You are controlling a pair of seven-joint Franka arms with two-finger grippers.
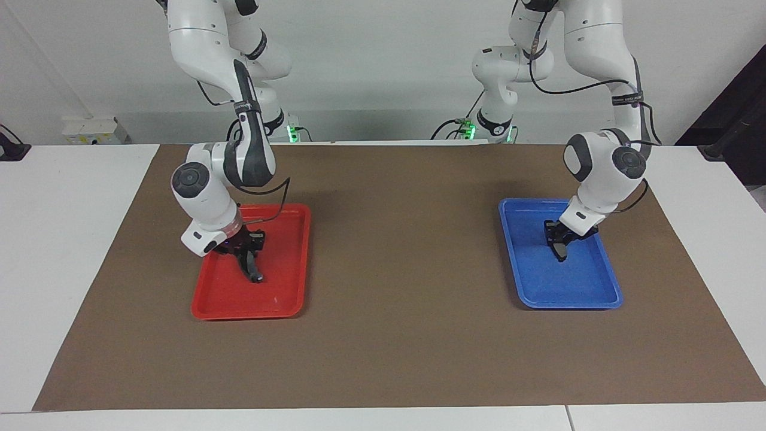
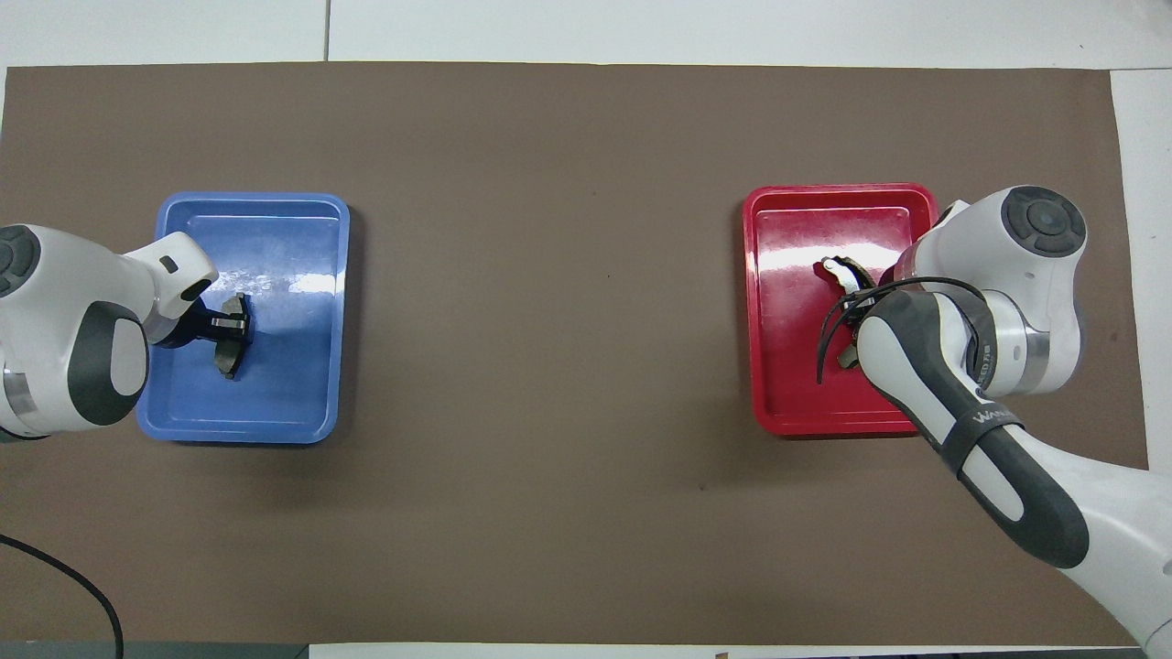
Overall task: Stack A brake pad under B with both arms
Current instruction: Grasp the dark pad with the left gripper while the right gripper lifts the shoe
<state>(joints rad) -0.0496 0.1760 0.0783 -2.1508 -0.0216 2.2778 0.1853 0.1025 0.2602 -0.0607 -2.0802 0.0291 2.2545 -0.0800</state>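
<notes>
The short black A brake pad [image 1: 561, 251] [image 2: 228, 355] is in the blue tray [image 1: 589, 296] [image 2: 275, 403] toward the left arm's end of the table. My left gripper [image 1: 559, 240] [image 2: 230, 323] is shut on the pad's upper end. B, the long curved black pad [image 1: 255, 271] [image 2: 851, 275], is in the red tray [image 1: 287, 287] [image 2: 787, 366] toward the right arm's end. My right gripper [image 1: 247, 254] is shut on B's upper part. In the overhead view the right arm hides that gripper and most of B. Both pads reach down to their tray floors.
A brown mat [image 1: 395, 251] [image 2: 549, 366] covers the table between the two trays. White table edges [image 1: 60, 239] lie around the mat. A black cable [image 2: 64, 586] curls at the mat's corner nearest the left arm.
</notes>
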